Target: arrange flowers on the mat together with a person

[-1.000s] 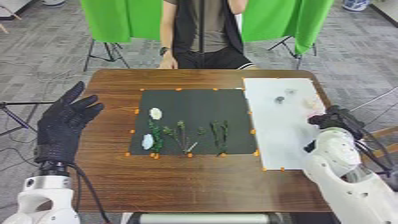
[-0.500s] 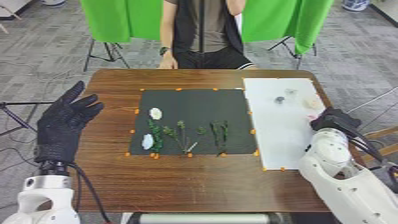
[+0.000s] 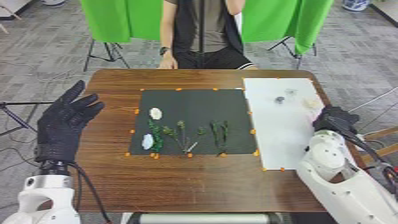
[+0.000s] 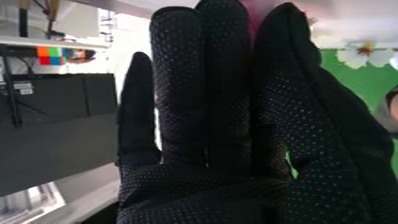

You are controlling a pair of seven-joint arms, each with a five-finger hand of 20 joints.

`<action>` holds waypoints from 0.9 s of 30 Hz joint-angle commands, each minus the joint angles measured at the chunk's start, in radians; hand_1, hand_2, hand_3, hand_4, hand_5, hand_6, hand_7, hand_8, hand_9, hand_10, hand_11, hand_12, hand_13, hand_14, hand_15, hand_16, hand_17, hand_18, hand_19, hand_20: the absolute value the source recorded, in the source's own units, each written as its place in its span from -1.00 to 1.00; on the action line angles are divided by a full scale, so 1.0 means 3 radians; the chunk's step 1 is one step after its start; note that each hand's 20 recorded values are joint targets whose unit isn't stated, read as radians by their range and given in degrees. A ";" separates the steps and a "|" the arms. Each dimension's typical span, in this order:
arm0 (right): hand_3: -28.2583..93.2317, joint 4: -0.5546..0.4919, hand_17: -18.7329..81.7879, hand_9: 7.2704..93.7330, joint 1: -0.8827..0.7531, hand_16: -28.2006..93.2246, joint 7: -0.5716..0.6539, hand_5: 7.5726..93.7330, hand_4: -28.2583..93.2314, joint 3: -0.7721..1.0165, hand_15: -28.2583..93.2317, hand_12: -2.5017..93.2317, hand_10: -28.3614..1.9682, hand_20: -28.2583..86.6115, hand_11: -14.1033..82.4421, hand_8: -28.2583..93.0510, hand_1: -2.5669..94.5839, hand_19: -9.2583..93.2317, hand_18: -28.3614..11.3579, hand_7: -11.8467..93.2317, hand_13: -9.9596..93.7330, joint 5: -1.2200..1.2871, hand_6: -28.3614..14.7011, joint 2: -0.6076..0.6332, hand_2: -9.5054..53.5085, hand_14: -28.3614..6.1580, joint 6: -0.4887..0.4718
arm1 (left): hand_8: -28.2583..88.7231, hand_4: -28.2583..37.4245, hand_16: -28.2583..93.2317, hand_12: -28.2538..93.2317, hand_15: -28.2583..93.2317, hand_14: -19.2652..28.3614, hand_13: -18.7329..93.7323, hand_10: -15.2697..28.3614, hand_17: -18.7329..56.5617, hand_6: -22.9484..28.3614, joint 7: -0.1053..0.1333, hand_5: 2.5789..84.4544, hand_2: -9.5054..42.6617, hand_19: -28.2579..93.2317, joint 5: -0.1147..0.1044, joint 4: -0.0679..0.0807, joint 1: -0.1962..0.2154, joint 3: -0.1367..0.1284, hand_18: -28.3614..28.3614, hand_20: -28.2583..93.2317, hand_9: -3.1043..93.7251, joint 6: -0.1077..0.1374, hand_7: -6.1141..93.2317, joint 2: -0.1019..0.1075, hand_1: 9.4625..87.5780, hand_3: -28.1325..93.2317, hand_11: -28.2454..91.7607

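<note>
The right hand is at the outer edge of the white sheet, fingers straight and close together near what looks like a pink bloom, and a soft, low pinch should spare its petals on the way to the dark mat

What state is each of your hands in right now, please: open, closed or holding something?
Left hand: open, holding nothing.
Right hand: open, with straight fingers; whether anything rests against them cannot be told.
</note>
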 commanded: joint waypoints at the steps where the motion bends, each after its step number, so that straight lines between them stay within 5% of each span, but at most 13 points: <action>1: 0.41 -0.0140 -0.23 0.90 -0.0103 -0.11 0.0063 0.71 -1.00 0.0010 0.29 -0.20 0.56 -0.22 -0.46 -0.62 0.28 0.42 -0.26 -0.28 0.60 -0.0389 0.51 0.0077 -1.00 0.48 0.0350 | -0.63 -0.97 -0.65 -0.34 0.29 0.93 -0.13 0.61 -0.62 0.25 0.0022 -0.12 -0.38 0.42 -0.0028 -0.0027 0.0050 -0.0015 0.94 -0.19 -0.13 0.0025 -0.76 0.0003 -0.68 0.72 -0.14; 9: 0.44 -0.0865 -0.23 0.90 0.0038 -0.09 -0.0394 0.72 -1.00 -0.0286 0.30 -0.18 0.55 -0.22 -0.46 -0.61 0.27 0.43 -0.26 -0.29 0.60 -0.0579 0.49 0.0121 -1.00 0.48 0.0616 | -0.63 -0.97 -0.65 -0.34 0.29 0.93 -0.13 0.61 -0.62 0.24 0.0145 -0.12 -0.39 0.42 -0.0047 -0.0111 0.0194 -0.0170 0.94 -0.19 -0.13 0.0081 -0.77 0.0023 -0.69 0.72 -0.14; 11: 0.46 -0.0971 -0.23 0.91 0.0200 -0.09 -0.0639 0.72 -1.00 -0.0492 0.30 -0.18 0.54 -0.22 -0.46 -0.61 0.25 0.43 -0.26 -0.29 0.60 -0.0534 0.49 0.0056 -1.00 0.47 0.0614 | -0.63 -0.97 -0.65 -0.34 0.29 0.93 -0.13 0.61 -0.62 0.24 0.0219 -0.12 -0.39 0.42 -0.0098 -0.0087 0.0233 -0.0205 0.94 -0.18 -0.13 0.0106 -0.77 0.0016 -0.69 0.72 -0.14; 12: 0.46 -0.0995 -0.24 0.90 0.0310 -0.09 -0.0699 0.72 -1.00 -0.0630 0.30 -0.18 0.54 -0.23 -0.46 -0.61 0.25 0.42 -0.26 -0.29 0.59 -0.0517 0.49 0.0014 -1.00 0.47 0.0620 | -0.63 -0.97 -0.65 -0.34 0.29 0.93 -0.13 0.61 -0.62 0.24 0.0229 -0.12 -0.39 0.42 -0.0181 -0.0073 0.0230 -0.0207 0.94 -0.18 -0.13 0.0135 -0.77 0.0010 -0.69 0.72 -0.14; 14: 0.46 -0.0966 -0.25 0.90 0.0557 -0.09 -0.0863 0.72 -1.00 -0.0914 0.30 -0.18 0.53 -0.23 -0.46 -0.61 0.24 0.42 -0.26 -0.29 0.59 -0.0488 0.49 -0.0113 -1.00 0.46 0.0649 | -0.63 -0.97 -0.64 -0.34 0.31 0.94 -0.12 0.60 -0.61 0.24 0.0330 -0.12 -0.39 0.42 -0.0312 -0.0083 0.0285 -0.0232 0.94 -0.18 -0.13 0.0151 -0.77 0.0016 -0.69 0.73 -0.14; 15: 0.46 -0.0932 -0.25 0.90 0.0685 -0.09 -0.0937 0.72 -1.00 -0.1054 0.30 -0.18 0.53 -0.23 -0.46 -0.61 0.24 0.42 -0.26 -0.29 0.58 -0.0452 0.49 -0.0189 -1.00 0.45 0.0648 | -0.63 -0.97 -0.64 -0.34 0.32 0.94 -0.12 0.61 -0.61 0.24 0.0367 -0.12 -0.39 0.43 -0.0321 -0.0087 0.0302 -0.0242 0.94 -0.17 -0.13 0.0146 -0.77 0.0020 -0.69 0.73 -0.14; 18: 0.47 -0.0840 -0.25 0.90 0.0982 -0.09 -0.1113 0.72 -1.00 -0.1391 0.31 -0.19 0.53 -0.23 -0.45 -0.61 0.23 0.41 -0.26 -0.29 0.58 -0.0415 0.50 -0.0383 -1.00 0.45 0.0606 | -0.63 -0.98 -0.63 -0.34 0.36 0.95 -0.11 0.61 -0.59 0.24 0.0326 -0.12 -0.39 0.45 -0.0261 -0.0089 0.0308 -0.0241 0.93 -0.15 -0.12 0.0136 -0.77 0.0021 -0.69 0.73 -0.13; 27: 0.47 -0.0310 -0.27 0.89 0.1826 -0.09 -0.1381 0.72 -1.00 -0.2453 0.30 -0.20 0.51 -0.23 -0.42 -0.61 0.23 0.37 -0.29 -0.29 0.57 -0.0393 0.51 -0.0725 -1.00 0.44 0.0447 | -0.63 -0.98 -0.65 -0.34 0.36 0.95 -0.12 0.61 -0.59 0.24 0.0359 -0.12 -0.39 0.44 -0.0276 -0.0081 0.0234 -0.0188 0.92 -0.13 -0.12 0.0113 -0.77 0.0055 -0.70 0.73 -0.13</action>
